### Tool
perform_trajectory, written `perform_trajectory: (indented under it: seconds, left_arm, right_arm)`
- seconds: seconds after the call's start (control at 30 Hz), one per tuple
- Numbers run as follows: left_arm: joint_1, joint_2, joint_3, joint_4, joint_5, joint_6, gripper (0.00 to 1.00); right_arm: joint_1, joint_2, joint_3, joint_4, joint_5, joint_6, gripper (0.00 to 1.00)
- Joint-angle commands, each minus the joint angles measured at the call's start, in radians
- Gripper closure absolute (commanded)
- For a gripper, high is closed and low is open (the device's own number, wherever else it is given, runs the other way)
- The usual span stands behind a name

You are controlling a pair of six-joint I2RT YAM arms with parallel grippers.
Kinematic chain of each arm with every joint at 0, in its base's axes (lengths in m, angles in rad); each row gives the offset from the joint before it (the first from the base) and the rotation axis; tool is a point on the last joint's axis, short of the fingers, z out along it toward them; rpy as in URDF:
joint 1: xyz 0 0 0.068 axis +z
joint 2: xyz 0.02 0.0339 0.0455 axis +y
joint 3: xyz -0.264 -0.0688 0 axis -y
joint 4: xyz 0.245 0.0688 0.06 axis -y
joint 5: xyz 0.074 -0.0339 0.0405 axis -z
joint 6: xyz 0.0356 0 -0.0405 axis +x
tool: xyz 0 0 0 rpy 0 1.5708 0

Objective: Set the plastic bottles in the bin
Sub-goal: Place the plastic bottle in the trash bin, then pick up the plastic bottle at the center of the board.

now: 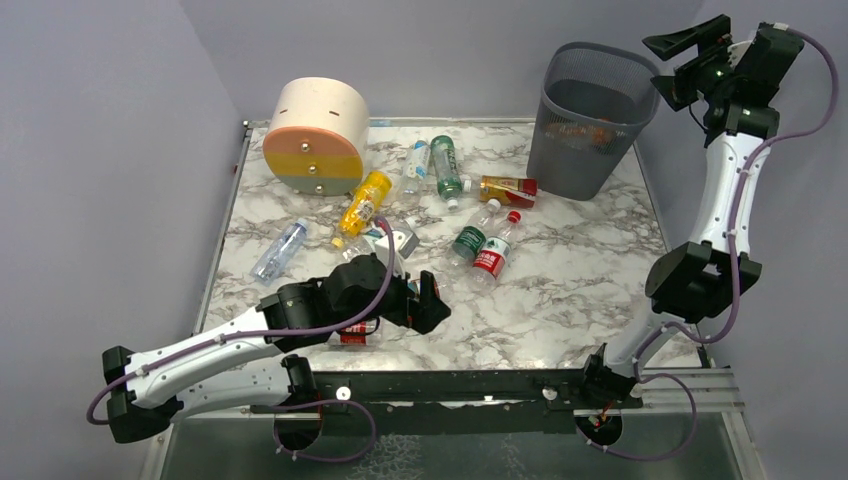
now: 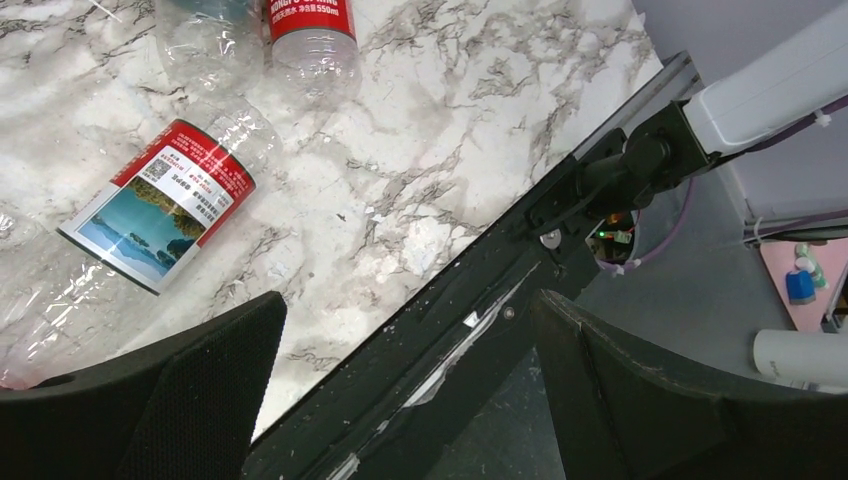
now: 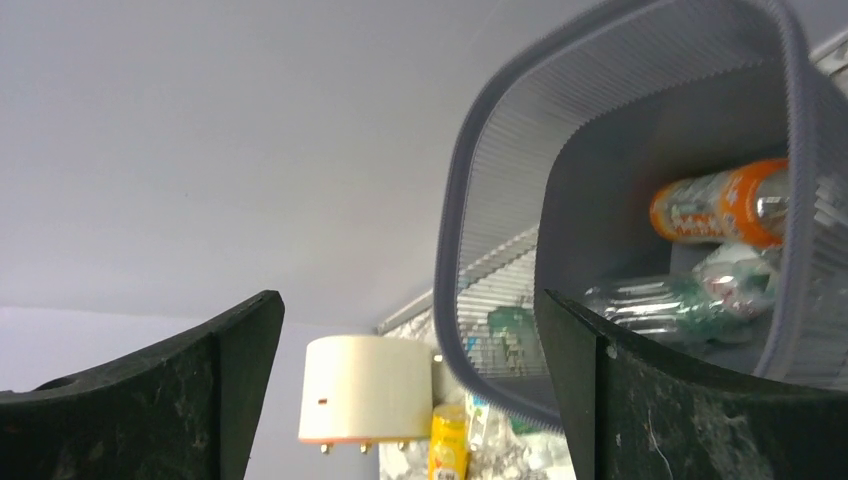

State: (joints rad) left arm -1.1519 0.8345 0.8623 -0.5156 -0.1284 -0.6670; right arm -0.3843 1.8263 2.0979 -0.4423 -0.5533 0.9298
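The black mounting rail (image 1: 450,385) runs along the near edge of the bench (image 1: 580,290). Just beyond it the left arm lies low, with the left fingers (image 1: 437,303) spread wide and holding nothing. In the left wrist view the gap between them frames only the bench edge and the rail. A red-labelled bottle (image 2: 165,205) lies on its side beside 1 finger, outside the gap. From above it shows partly under the left arm.

Farther out, mid-bench, 2 clear bottles (image 1: 483,243) lie side by side, 1 with a green label and 1 with a red one. A clear bottle (image 1: 280,250) lies alone toward the left edge. Beyond those are a yellow bottle (image 1: 365,200), a pale bottle (image 1: 415,160), a green bottle (image 1: 447,165) and an orange bottle (image 1: 510,188), all lying flat. The round drawer unit (image 1: 315,135) stands behind them at the far left.

At the far right stands the bin (image 1: 575,150). The right wrist view shows at least 2 bottles inside it, an orange one (image 3: 720,205) and a clear one (image 3: 680,300). The right fingers (image 1: 668,68) hang high just beside its rim, wide open and empty.

I judge the task to be in its early part. A few bottles are binned, while about 10 lie on the bench, all well apart from the right fingers. The red-labelled bottle is the 1 nearest the left fingers.
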Motion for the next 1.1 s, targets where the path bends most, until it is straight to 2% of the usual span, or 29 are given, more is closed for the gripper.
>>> perform_trajectory:
  seconds: [0.0,0.17,0.3,0.43,0.57,0.77,0.9,1.07]
  left_arm:
    - [0.004,0.015,0.046,0.003,-0.033,0.042,0.01]
    - [0.013,0.049,0.071,-0.031,-0.057,0.081,0.01]
    - [0.018,0.088,0.105,-0.032,-0.074,0.118,0.01]
    - [0.025,0.153,0.137,-0.026,-0.091,0.154,0.01]
    - [0.050,0.254,0.156,0.039,-0.057,0.179,0.01]
    - [0.066,0.461,0.211,0.207,0.022,0.192,0.01]
    - [0.067,0.585,0.252,0.292,0.009,0.214,0.01]
    - [0.069,0.755,0.328,0.297,-0.046,0.258,0.01]
  right_arm:
    - [0.027,-0.127,-0.076,-0.017,-0.095,-0.044,0.00]
    - [0.124,-0.304,-0.235,-0.039,-0.106,-0.113,0.00]
    - [0.194,-0.457,-0.423,-0.057,-0.099,-0.156,0.00]
    - [0.212,-0.608,-0.627,-0.083,-0.109,-0.205,0.00]
    - [0.213,-0.725,-0.760,-0.150,-0.088,-0.266,0.00]
    - [0.213,-0.812,-0.871,-0.239,-0.061,-0.322,0.00]
    - [0.213,-0.847,-0.898,-0.269,-0.058,-0.338,0.00]
    - [0.213,-0.886,-0.939,-0.276,-0.061,-0.335,0.00]
